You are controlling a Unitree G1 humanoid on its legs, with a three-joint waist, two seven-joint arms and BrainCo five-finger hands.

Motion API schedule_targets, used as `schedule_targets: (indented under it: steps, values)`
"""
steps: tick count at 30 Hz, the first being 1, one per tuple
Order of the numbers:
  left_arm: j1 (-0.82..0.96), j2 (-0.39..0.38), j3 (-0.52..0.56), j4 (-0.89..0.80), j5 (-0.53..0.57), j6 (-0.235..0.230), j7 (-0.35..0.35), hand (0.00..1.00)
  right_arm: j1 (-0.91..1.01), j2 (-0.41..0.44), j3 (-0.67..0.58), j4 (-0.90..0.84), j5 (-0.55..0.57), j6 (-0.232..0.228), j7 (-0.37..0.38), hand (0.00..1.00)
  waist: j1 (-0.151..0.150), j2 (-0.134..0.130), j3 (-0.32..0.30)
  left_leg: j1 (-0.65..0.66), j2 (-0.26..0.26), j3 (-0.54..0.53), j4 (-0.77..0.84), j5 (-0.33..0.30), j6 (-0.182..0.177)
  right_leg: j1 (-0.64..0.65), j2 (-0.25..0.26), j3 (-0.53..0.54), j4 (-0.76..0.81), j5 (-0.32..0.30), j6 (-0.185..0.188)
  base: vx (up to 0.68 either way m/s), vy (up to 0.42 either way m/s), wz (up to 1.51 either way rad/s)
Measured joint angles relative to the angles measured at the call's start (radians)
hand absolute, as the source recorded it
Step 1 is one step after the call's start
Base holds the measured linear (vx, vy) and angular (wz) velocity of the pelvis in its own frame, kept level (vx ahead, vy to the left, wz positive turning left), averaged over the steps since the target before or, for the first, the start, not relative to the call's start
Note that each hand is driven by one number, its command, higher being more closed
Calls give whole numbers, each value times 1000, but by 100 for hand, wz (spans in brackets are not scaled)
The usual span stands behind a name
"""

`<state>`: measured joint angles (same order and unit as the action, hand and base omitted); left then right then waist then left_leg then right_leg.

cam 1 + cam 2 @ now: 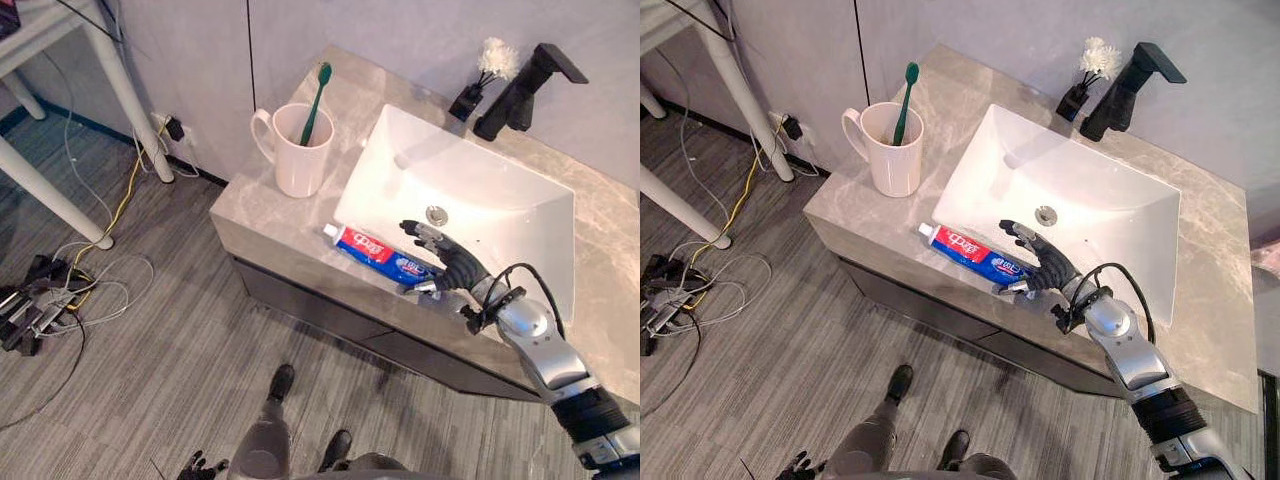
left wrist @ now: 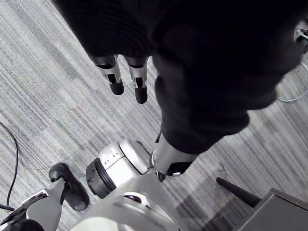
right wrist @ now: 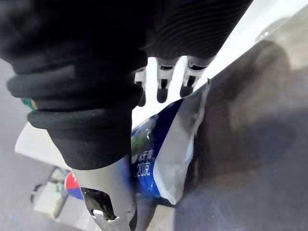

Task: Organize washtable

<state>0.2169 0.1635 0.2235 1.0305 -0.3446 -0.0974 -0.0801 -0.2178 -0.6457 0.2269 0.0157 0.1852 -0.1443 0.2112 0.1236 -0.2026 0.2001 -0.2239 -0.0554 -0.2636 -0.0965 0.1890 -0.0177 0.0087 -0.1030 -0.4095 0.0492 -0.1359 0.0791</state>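
Right wrist view tells it: the right hand (image 3: 162, 82) straddles the toothpaste's (image 3: 154, 159) crimped tail, fingers loosely spread, thumb opposite, nothing clamped. The toothpaste lies on the counter (image 1: 260, 215) along the sink's (image 1: 480, 180) front rim, likely bound for the cup (image 1: 298, 155) holding the toothbrush (image 1: 317, 100). Left hand (image 2: 126, 79) hangs relaxed near the floor.

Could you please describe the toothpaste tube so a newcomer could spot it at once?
On the grey marble counter, look along the near edge of the white sink. The toothpaste tube lies flat there, its crimped end at the right hand; it is the only red-and-blue thing, unlike the white mug nearby.
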Motion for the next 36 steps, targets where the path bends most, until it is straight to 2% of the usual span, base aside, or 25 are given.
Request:
schedule_targets:
  steps: [2, 3, 14, 22, 27, 28, 30, 32, 33, 35, 36]
  values:
    - [0, 0, 0, -3, -2, 0, 0, 0, -17, 0, 1, 0, -3, 1, -1, 0, 1, -3, 3, 0, 0, 0, 0, 3, 4, 0, 0, 0, 0, 1, -1, 0, 0, 0]
    - [0, 0, 0, -4, -8, 0, 0, 0, -22, 0, 1, 1, -8, 1, -4, 100, 1, -3, 3, 0, 0, 0, 0, 3, 4, 0, 1, 0, 0, 1, -1, 0, 0, 0]
    - [-4, 3, -24, -8, -40, 0, 18, 0, -90, -13, 24, 38, -41, 30, -21, 100, 2, -1, 11, -9, 13, 12, -6, -1, -1, -14, 11, 12, 1, 4, -15, -25, 5, -3]
    - [-3, 10, -24, -16, -38, 0, 18, 0, -101, -13, 24, 30, -40, 34, -14, 100, 5, -18, 20, 3, 8, 12, 0, -1, -1, -1, 7, 11, -6, 6, -11, 0, 0, 0]
    - [-3, 6, -20, -50, -41, 1, 24, 0, -97, -15, 17, 30, -62, 40, -10, 100, 0, -17, 20, 16, 4, 15, -1, -2, -1, 13, 1, 12, -9, 7, -8, 0, 0, 0]
    - [-2, -1, -19, -76, -64, 0, 42, 0, -93, -16, 8, 30, -62, 40, -11, 100, 0, -16, 20, 21, 3, 16, -1, -2, 0, 18, 0, 12, -8, 7, -8, 0, 0, 0]
    - [9, -20, -15, -192, -111, 1, 65, 0, -82, -18, -29, 30, -67, 43, -10, 100, 2, -12, 20, 27, 2, 16, -1, -3, 1, 23, -1, 11, -6, 7, -8, -20, 16, 0]
    - [88, -35, -19, -480, -149, -8, 82, 0, -67, -20, -122, 23, -72, 46, -23, 100, 0, 1, 17, 27, 0, 15, -3, -5, -1, 23, -2, 4, 0, 6, -8, -49, 28, 6]
    - [104, -46, -17, -561, -155, -15, 82, 0, -58, -20, -159, 13, -72, 47, -31, 100, 2, 8, 15, 27, -1, 15, -3, -6, 0, 23, -3, 1, 0, 6, -8, -45, 29, 10]
    - [145, -84, -13, -867, -178, -45, 80, 0, -54, -17, -284, -63, -67, 45, -83, 100, 0, 49, -6, 27, -8, 15, -2, -6, 1, 24, -6, -2, -1, 4, -13, -33, 37, 3]
    - [148, -91, -12, -941, -196, -48, 80, 0, -52, -10, -310, -93, -65, 42, -97, 100, 0, 59, -13, 28, -10, 15, -1, -5, 1, 25, -6, -3, -1, 4, -12, 0, 0, 0]
